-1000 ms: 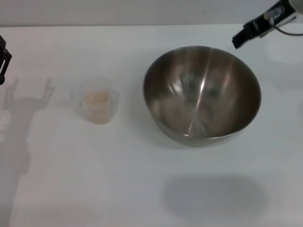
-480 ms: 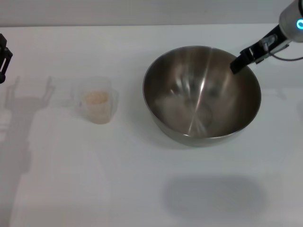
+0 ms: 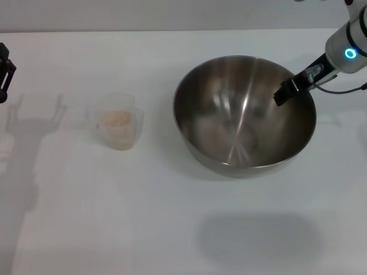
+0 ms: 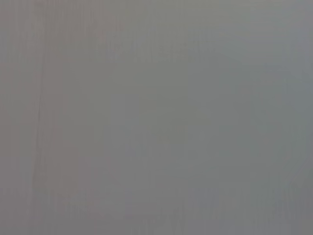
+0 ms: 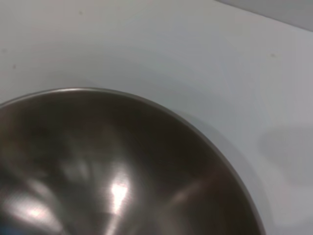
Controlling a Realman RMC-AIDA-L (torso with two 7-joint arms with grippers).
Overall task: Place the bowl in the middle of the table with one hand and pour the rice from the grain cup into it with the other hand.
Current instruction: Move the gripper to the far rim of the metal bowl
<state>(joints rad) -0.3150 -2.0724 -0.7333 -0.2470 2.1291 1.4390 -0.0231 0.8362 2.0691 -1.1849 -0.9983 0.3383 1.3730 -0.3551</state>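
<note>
At the head view's 9 o'clock edge sits the left gripper point(image 3: 4, 71), finger state unclear. Grain cup point(image 3: 117, 121) holding rice point(image 3: 116, 118) stands on the table point(image 3: 86, 217). Bowl point(image 3: 245, 114) lies right of centre; right gripper point(image 3: 284, 93), fingers unclear, hangs over its 2 o'clock rim.

The white table point(image 3: 172, 229) carries the steel bowl point(image 3: 229, 137) and, well apart, the grain cup point(image 3: 118, 127).
</note>
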